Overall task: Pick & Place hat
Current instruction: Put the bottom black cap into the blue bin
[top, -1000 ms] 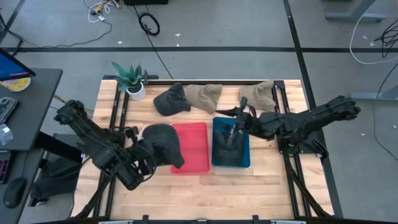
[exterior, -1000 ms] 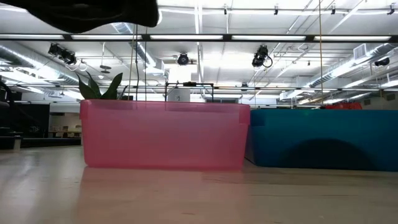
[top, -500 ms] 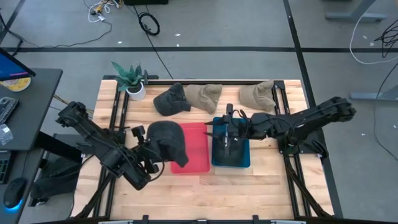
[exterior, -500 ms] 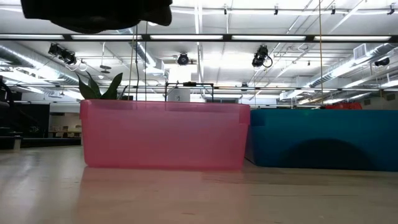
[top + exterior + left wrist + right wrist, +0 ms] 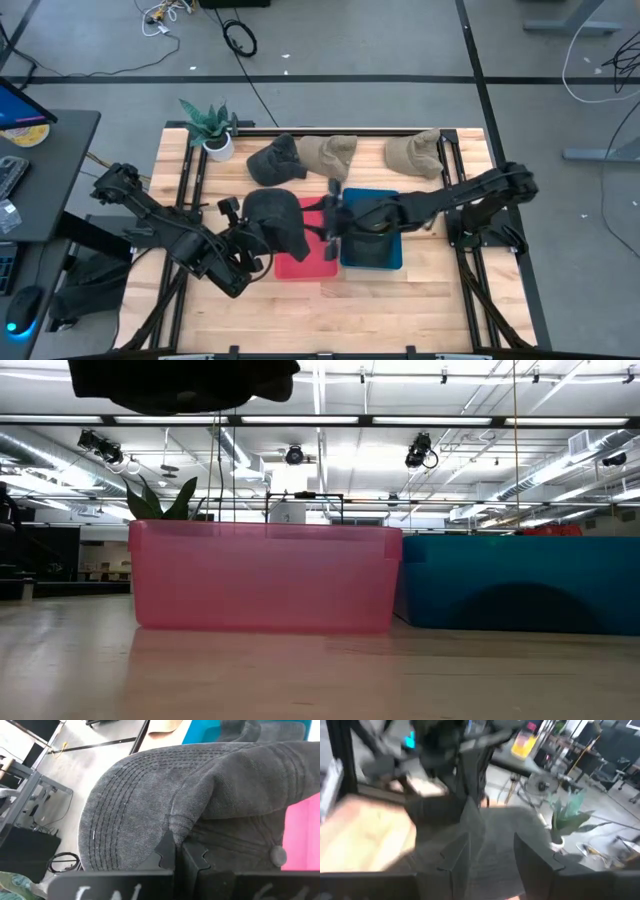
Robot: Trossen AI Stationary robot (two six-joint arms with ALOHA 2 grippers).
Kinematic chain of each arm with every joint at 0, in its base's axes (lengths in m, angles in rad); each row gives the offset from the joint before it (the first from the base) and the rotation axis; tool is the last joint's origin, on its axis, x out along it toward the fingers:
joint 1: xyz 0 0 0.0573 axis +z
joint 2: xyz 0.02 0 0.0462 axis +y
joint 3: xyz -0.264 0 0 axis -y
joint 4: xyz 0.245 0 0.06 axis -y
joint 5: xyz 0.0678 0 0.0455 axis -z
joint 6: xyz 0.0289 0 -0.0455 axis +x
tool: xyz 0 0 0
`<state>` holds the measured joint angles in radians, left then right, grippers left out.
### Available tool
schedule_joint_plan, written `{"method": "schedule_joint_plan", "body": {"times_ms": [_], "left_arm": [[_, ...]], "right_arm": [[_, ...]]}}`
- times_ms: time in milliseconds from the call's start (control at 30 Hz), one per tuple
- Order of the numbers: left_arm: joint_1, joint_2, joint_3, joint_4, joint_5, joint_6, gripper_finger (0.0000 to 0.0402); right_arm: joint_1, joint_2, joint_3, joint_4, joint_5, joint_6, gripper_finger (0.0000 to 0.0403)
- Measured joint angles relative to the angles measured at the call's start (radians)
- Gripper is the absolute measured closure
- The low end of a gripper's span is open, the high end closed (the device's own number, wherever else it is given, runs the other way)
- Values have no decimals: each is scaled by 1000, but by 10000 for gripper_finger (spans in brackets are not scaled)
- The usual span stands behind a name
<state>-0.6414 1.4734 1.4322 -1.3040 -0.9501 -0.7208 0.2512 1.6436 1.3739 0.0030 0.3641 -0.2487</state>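
Observation:
A dark grey hat (image 5: 276, 218) hangs in the air over the left part of the red bin (image 5: 318, 266); in the low view the hat (image 5: 185, 380) shows above the bin (image 5: 260, 575). My left gripper (image 5: 177, 854) is shut on it, coming from the near left (image 5: 252, 238). My right gripper (image 5: 325, 218) is open and reaches leftward over the red bin, just right of the hat; in its wrist view the hat (image 5: 490, 827) lies ahead of its fingers (image 5: 492, 851). A blue bin (image 5: 396, 262) beside the red one holds another dark hat (image 5: 370, 245). My left gripper pinches a fold of the hat's crown (image 5: 192, 832) between its two fingers, close to where the stitched brim (image 5: 117, 815) joins it. The fingers come slanting from the table's near left. The hat is lifted clear and sags around the fingers.
On the far part of the table lie a dark hat (image 5: 275, 160) and two tan hats (image 5: 328, 155) (image 5: 415, 152). A potted plant (image 5: 210, 128) stands at the far left corner. Black rails run along both table sides.
My left gripper has moved the hat slightly rightward, in the air over the left part of the red bin. My right gripper has moved leftward from above the blue bin, across to the red bin, toward the hat.

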Motion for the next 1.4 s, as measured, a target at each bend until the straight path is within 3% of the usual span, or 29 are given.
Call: {"method": "schedule_joint_plan", "body": {"times_ms": [167, 300, 600, 1267, 1400], "left_arm": [[5, 0, 0, 3, 0, 0, 399], [5, 0, 0, 6, 0, -1, 399], [5, 0, 0, 18, 0, -7, 399], [6, 0, -1, 89, -38, 35, 399], [7, 0, -1, 103, -25, 35, 399]], "right_arm": [[28, 106, 148, -83, 113, -64, 247], [50, 164, 199, -79, 117, -101, 247], [58, 217, 208, 15, 137, -163, 247], [-1, 273, 208, 22, 98, -168, 247], [-10, 280, 208, 16, 158, -190, 247]]}}
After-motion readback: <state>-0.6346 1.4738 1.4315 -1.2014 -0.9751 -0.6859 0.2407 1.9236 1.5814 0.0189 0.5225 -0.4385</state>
